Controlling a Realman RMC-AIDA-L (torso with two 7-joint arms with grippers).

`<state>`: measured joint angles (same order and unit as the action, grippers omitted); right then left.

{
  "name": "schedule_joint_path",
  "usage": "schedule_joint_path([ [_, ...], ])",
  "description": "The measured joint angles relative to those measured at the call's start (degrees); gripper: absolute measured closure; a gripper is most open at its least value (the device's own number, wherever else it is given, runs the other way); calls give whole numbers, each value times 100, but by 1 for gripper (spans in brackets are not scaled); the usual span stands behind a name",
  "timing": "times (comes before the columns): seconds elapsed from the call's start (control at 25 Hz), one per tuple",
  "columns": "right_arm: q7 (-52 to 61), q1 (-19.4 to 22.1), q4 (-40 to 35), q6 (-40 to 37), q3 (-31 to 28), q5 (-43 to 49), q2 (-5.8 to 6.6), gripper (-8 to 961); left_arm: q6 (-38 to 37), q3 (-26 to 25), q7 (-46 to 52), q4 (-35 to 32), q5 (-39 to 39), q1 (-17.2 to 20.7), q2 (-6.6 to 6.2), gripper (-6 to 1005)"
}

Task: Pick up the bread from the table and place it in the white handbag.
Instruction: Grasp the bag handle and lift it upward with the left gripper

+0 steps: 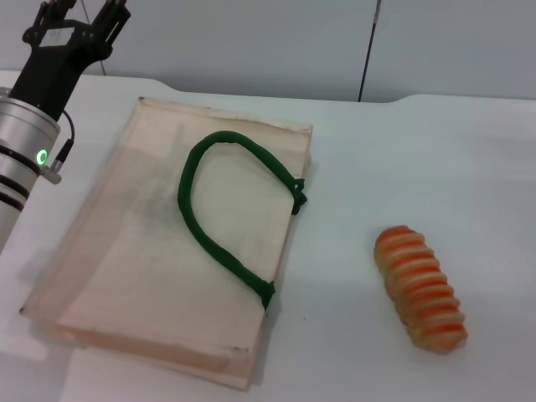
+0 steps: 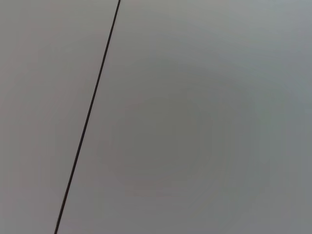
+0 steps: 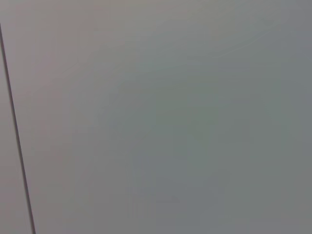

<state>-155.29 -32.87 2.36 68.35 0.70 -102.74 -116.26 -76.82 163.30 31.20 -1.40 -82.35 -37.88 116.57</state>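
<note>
While the left arm is raised at the far left, the scene stands so:

Left claw [image 1: 84, 12]: at about ten o'clock of the head view, lifted over the far left edge of the worktop, pointing away from the robot. Its black fingers run out of the picture's top edge, so I cannot tell whether they are spread or pressed together. It holds nothing that shows.

Left arm: silver wrist section with a green light, just beside the handbag's left edge.

Right claw: not seen in any view.

White handbag [image 1: 134, 251]: lies flat on the worktop, left of centre, long side running from six towards twelve o'clock. Its dark green rope handle [image 1: 213, 226] rests in a loop on top of the fabric.

Bread [image 1: 420, 289]: lies on the worktop at about four o'clock, well apart from the handbag, to its right, untouched.

Worktop [image 1: 377, 159]: white, carrying both things.

Wrist views: each shows only a plain grey surface crossed by a thin dark line [image 2: 87, 117].
</note>
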Motion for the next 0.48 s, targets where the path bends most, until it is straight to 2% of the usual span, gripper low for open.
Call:
schedule_joint_path([
  [0.48, 5, 0, -1, -11, 0, 0, 6, 60, 18, -1, 43, 0, 1, 0, -6, 176],
])
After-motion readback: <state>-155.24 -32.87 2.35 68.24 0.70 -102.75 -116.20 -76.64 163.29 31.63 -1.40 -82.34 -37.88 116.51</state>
